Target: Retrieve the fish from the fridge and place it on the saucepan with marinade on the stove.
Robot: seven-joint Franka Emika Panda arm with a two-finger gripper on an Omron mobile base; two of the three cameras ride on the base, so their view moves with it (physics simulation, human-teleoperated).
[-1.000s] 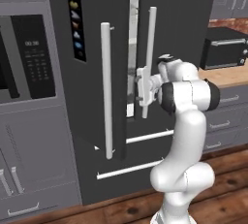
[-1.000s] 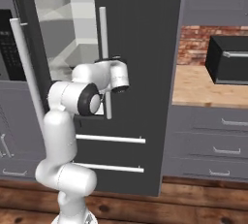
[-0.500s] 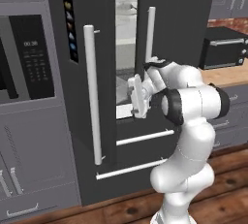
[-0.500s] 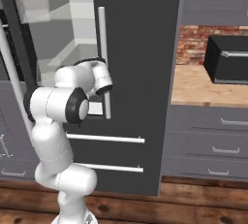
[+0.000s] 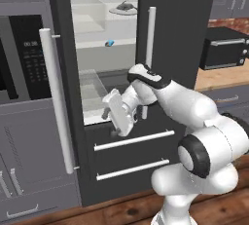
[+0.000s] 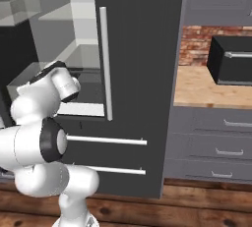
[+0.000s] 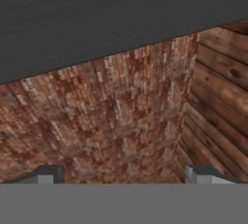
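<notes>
The fridge (image 5: 175, 34) stands with its left door (image 5: 56, 97) swung wide, so the white interior shows. On the top shelf the small dark grey fish (image 5: 127, 5) lies on a round white plate (image 5: 121, 11). A tiny blue object (image 5: 110, 43) rests one shelf lower. My gripper (image 5: 110, 123) hangs open and holds nothing, low in front of the interior and just above the bottom drawers, well below the fish. Its fingertips (image 7: 46, 173) stand wide apart in the hand view. The saucepan, marinade and stove are out of view.
A built-in black microwave (image 5: 24, 58) sits left of the open door. A clear bin (image 5: 90, 87) juts out inside. The fridge's right door handle (image 6: 103, 64) is beside my arm. A black toaster oven (image 6: 231, 59) stands on the wooden counter to the right.
The left fridge door has swung from nearly shut to wide open. My hand has dropped down and to the left, from the door handles to the level of the drawers.
</notes>
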